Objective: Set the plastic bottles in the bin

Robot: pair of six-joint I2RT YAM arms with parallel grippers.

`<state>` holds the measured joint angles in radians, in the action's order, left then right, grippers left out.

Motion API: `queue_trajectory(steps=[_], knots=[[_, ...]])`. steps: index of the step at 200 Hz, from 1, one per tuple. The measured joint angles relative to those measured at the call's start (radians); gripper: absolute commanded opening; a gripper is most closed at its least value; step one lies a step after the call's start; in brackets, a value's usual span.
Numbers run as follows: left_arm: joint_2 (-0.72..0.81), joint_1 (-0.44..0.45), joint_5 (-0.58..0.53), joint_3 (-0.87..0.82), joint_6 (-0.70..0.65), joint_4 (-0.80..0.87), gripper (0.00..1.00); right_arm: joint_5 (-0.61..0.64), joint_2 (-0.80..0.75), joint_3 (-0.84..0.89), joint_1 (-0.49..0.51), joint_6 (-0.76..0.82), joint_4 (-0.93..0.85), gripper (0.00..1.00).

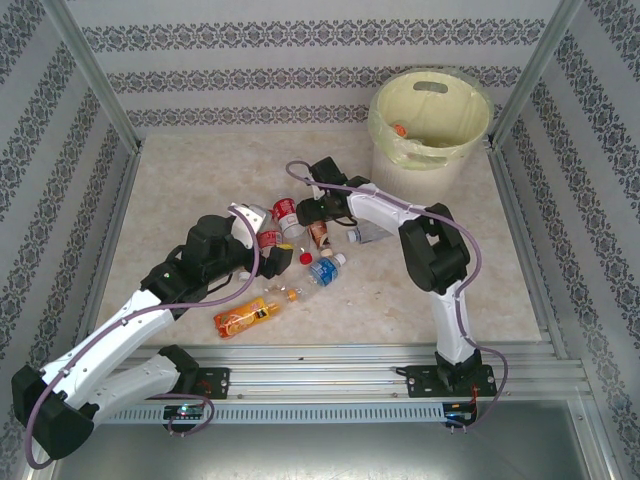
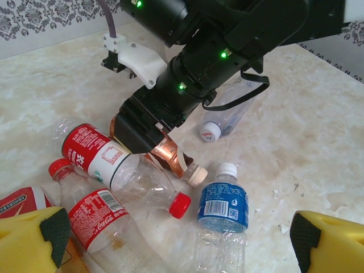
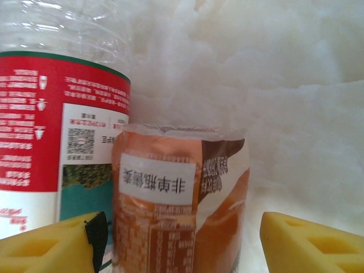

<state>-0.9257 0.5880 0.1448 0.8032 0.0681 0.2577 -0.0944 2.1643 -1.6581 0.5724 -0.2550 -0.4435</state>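
- The right arm (image 1: 440, 260) reaches leftward, elbow bent; the right gripper (image 3: 182, 227) is open, its pads (image 3: 51, 244) on either side of a brown bottle (image 3: 176, 199).
- The left gripper (image 2: 176, 239) hangs wide open and empty above the bottles (image 1: 285, 215) on the table (image 1: 180, 190).
- The bin (image 1: 405, 150) stands at the far right.

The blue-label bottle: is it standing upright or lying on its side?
Lying on its side. In the left wrist view the blue-label bottle rests flat on the table.
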Motion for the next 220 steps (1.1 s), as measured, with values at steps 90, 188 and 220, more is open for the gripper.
queue_trajectory(steps=[90,188,220], knots=[[0.0,0.0,0.008,0.0,0.0,0.0,1.0,-0.008,0.042,-0.032,-0.001,0.0,-0.016,0.59],[0.029,0.0,0.097,-0.021,0.001,-0.026,1.0,-0.002,-0.221,0.005,-0.008,0.027,-0.049,0.57],[0.072,0.0,0.15,-0.068,0.016,-0.095,1.0,-0.001,-0.341,0.014,-0.008,0.028,-0.058,0.57]])
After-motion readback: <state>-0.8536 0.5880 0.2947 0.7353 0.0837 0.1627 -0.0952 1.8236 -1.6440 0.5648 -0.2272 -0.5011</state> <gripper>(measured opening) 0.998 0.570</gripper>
